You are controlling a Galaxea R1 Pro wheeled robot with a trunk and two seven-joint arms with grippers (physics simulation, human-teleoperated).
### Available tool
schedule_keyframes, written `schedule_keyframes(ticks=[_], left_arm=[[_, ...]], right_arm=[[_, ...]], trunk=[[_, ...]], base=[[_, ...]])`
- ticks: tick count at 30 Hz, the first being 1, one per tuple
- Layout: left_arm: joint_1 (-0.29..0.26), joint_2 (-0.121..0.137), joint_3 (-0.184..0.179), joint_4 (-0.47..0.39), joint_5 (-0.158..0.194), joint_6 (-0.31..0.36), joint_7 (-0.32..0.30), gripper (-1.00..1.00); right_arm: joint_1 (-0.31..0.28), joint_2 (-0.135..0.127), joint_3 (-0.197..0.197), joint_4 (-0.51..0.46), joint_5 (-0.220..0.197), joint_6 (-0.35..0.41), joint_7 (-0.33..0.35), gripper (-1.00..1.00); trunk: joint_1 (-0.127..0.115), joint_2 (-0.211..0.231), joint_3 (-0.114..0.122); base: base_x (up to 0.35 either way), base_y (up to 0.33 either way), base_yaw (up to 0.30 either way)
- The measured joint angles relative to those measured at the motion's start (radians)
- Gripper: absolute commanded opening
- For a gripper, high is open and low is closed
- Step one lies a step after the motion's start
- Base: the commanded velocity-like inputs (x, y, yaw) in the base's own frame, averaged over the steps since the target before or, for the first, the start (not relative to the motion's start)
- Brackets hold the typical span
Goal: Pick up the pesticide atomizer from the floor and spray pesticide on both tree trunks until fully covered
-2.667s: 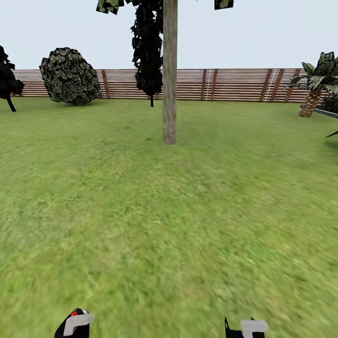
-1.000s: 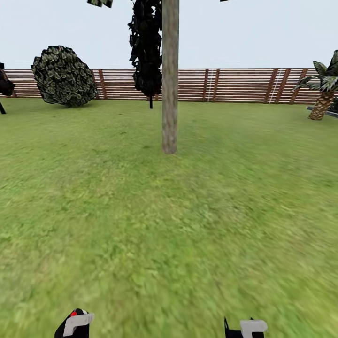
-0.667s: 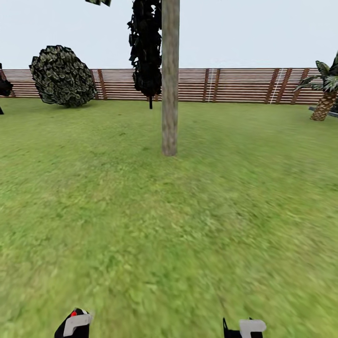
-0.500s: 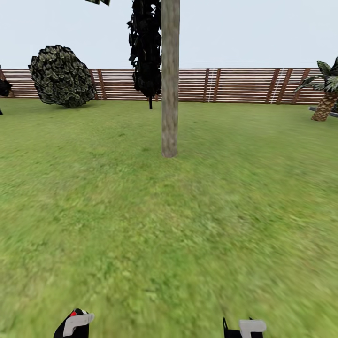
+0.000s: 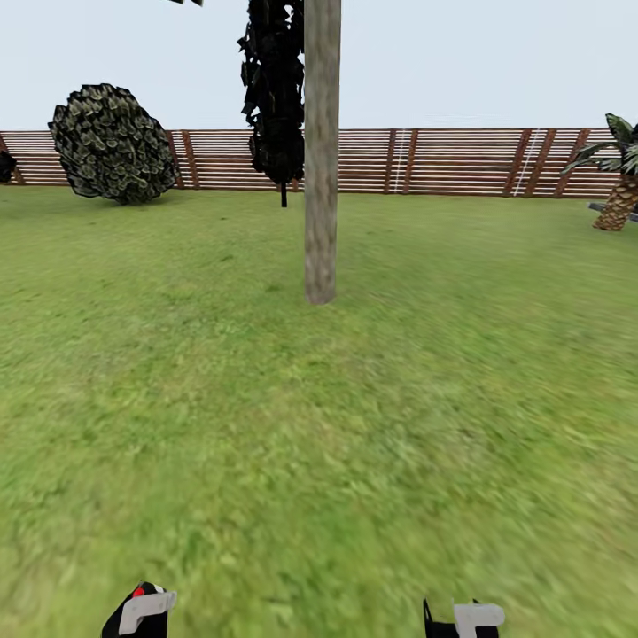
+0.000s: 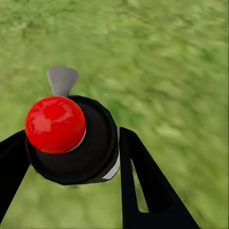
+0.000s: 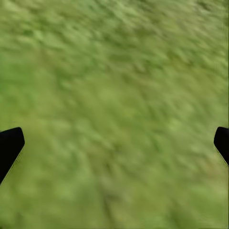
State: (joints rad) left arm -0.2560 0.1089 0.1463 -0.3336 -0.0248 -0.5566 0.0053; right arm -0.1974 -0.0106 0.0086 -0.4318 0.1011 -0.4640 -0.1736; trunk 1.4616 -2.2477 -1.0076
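Since the earliest head view the whole scene has shifted: the tree trunk (image 5: 321, 159) now stands larger and its base lower in the picture, the round shrub (image 5: 112, 143) sits further left and the palm (image 5: 620, 173) further right, which indicates the camera has advanced across the lawn; both grippers keep their places at the bottom edge. Left gripper (image 6: 71, 157): clenched on the pesticide atomizer (image 6: 71, 138), with one black finger pressed against each side of the dark body, and the glossy red top and a grey nozzle tab facing the left wrist camera. From the head the same left gripper (image 5: 142, 611) appears only as a black and white tip with a small red spot, the bottle's body not being distinguishable there. Right gripper (image 7: 114, 143): released, its two dark fingertips (image 7: 9, 145) standing wide apart at opposite edges of the wrist picture with nothing but blurred grass (image 7: 114, 95) between them; from the head, the right gripper (image 5: 465, 618) shows as a black and white tip near the bottom edge. Ahead, the pale mottled trunk rises straight out of the lawn, well apart from both grippers. A narrow near-black tree (image 5: 275, 97) stands behind it, just to its left. A brown slatted fence (image 5: 443, 161) closes the far side of the lawn.
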Motion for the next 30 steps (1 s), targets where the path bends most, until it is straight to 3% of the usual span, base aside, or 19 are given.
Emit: schedule_keyframes(ticks=[30], left_arm=[[0.000, -0.001, -0.001, 0.000, 0.000, 0.000, 0.000, -1.00]], right_arm=[[0.000, -0.002, -0.002, 0.000, 0.000, 0.000, -0.001, 1.00]], trunk=[[0.000, 0.000, 0.003]], base=[[0.339, 0.000, -0.014]])
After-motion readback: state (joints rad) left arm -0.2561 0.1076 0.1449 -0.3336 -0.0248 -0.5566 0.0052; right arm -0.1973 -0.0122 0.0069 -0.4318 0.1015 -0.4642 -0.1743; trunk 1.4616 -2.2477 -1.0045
